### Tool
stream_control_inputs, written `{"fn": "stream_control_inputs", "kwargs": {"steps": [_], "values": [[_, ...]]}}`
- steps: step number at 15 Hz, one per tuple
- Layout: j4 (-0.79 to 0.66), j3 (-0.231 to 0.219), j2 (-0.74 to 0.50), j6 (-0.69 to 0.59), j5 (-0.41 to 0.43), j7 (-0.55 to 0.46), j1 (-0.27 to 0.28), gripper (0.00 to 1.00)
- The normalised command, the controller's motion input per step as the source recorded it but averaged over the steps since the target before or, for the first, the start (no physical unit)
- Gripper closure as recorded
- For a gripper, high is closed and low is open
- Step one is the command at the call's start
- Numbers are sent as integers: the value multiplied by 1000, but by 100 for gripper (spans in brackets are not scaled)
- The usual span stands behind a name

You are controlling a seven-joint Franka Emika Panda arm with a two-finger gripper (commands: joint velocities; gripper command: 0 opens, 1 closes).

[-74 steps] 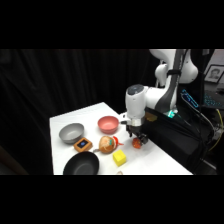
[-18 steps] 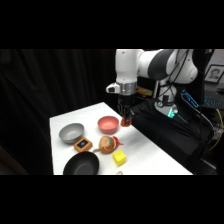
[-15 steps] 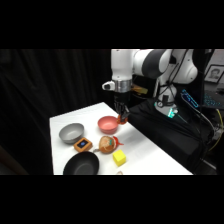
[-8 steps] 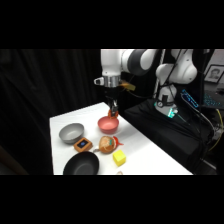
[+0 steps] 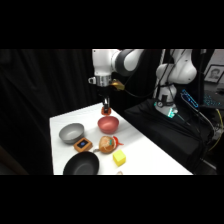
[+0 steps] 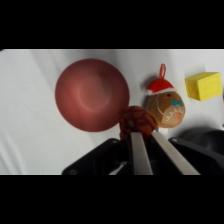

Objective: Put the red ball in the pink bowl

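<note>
Lying along the left part of the white tabletop (image 5: 145, 150), a round grey bowl (image 5: 71, 132) is sitting near the left edge, with a small brown block with a blue top (image 5: 83, 145) just beside it and a round black bowl (image 5: 80, 164) resting at the near edge. Bare white surface is showing behind the grey bowl and along the far rim. Toward the middle, the smooth, round salmon-pink bowl (image 6: 92, 95) is standing upright with open room on its left, and nothing is showing inside it in the wrist view. The hand (image 5: 106, 109) is hanging above that bowl's far rim, its two fingers closing on the small, mottled red ball (image 6: 137, 121), which is being held in the air clear of the tabletop. In front of the bowl, a tan round ornament with a red hat (image 6: 165, 104) is lying close by, and a yellow cube-shaped block (image 6: 203, 85) is sitting apart, with bare tabletop stretching to the right edge.
</note>
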Motion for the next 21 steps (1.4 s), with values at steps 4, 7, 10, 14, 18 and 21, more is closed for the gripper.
{"fn": "stream_control_inputs", "kwargs": {"steps": [4,7,10,14,18,21], "values": [[220,-70,141,-119,-18,-61,-75,97],[153,-42,115,-82,15,-57,-47,97],[100,-24,105,-31,27,-37,-27,97],[41,-11,92,40,67,-35,-12,98],[-17,-9,120,221,132,-48,-23,98],[-47,-17,158,328,129,-23,-28,98]]}}
